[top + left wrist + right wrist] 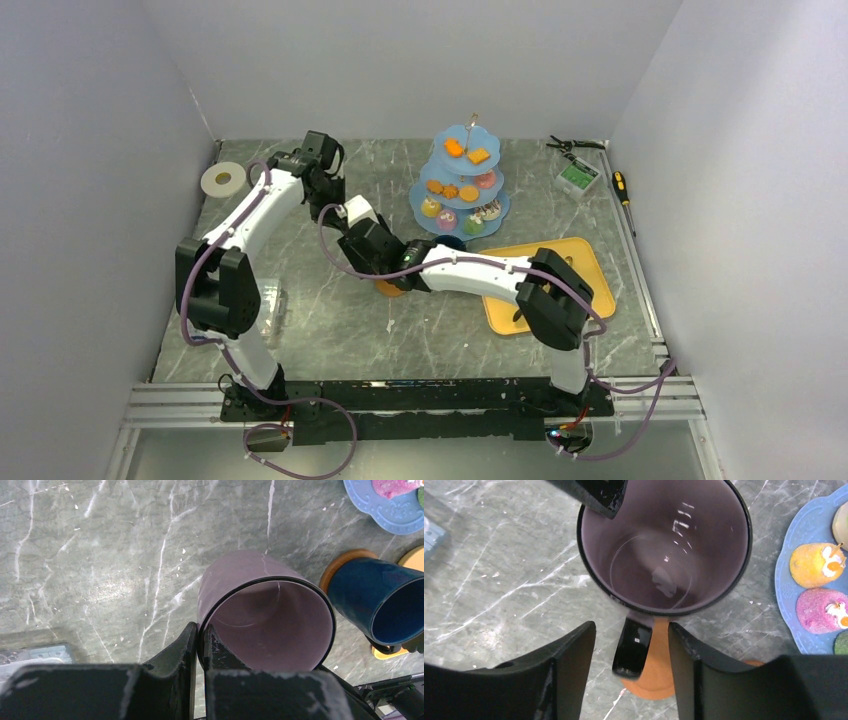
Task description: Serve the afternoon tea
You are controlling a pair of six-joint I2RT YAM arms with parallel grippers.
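My left gripper is shut on the rim of the mauve mug, one finger inside and one outside. In the right wrist view the mauve mug is seen from above and is empty. Its black handle lies between the fingers of my open right gripper, untouched. A brown coaster shows under the handle. The dark-blue mug stands on the other brown coaster. From above, both grippers hide the mauve mug. The light-blue stand holds biscuits and cakes.
A yellow tray lies under my right arm. A white tape roll is at the back left. A clear plastic box sits by my left arm. Hand tools lie at the back right. Cupcakes sit on the stand's bottom tier.
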